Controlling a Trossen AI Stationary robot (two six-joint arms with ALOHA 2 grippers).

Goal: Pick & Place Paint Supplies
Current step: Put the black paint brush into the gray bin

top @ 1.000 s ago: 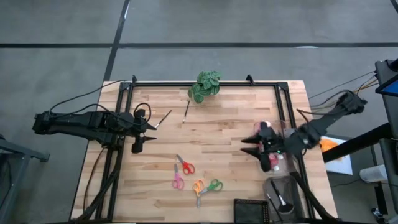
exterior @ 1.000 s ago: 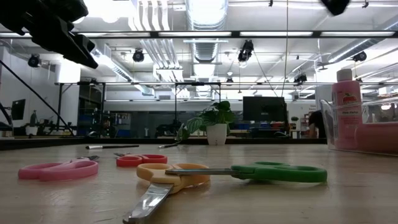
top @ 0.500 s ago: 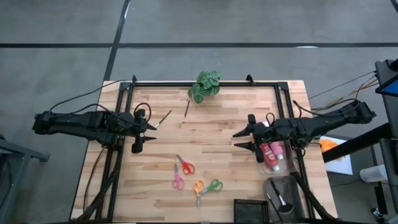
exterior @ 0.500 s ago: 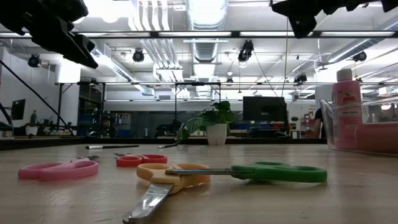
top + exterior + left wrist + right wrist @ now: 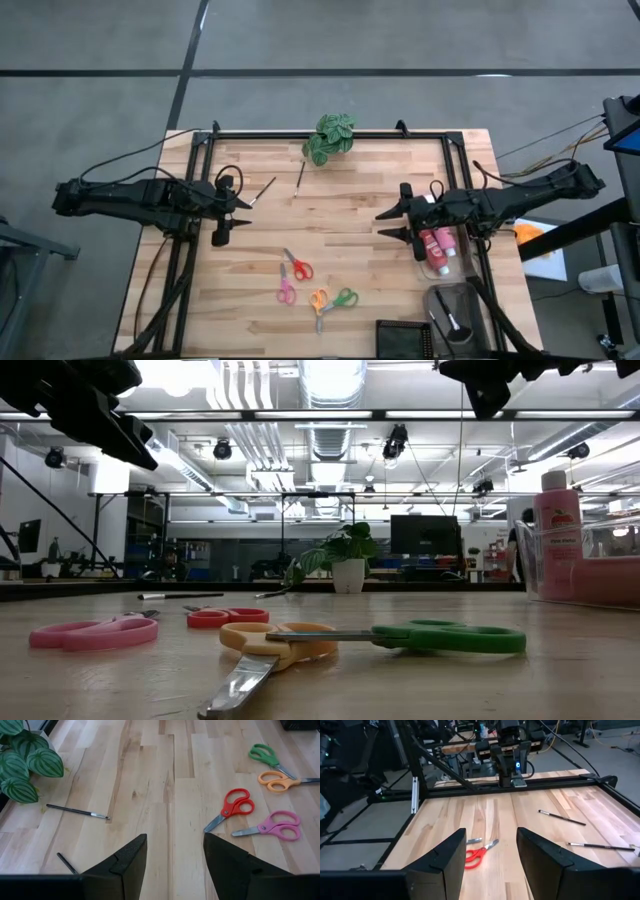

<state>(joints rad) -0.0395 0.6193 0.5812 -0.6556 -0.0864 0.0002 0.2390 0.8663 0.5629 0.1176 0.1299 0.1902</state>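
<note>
Both arms just hang above the table here. The left gripper sits at the left edge of the high view, fingers spread, nothing in them. The right gripper hovers right of centre, also spread and empty. Pink and red bottles lie in a clear bin at the right edge. Two brushes lie near the plant, upper middle. Scissors are scattered lower centre.

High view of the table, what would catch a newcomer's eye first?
Four bright scissors, red, pink, orange and green, lie scattered at the table's front middle. A green leafy plant stands at the back edge, two thin brushes beside it. The open left gripper and right gripper face each other across the wood.
</note>
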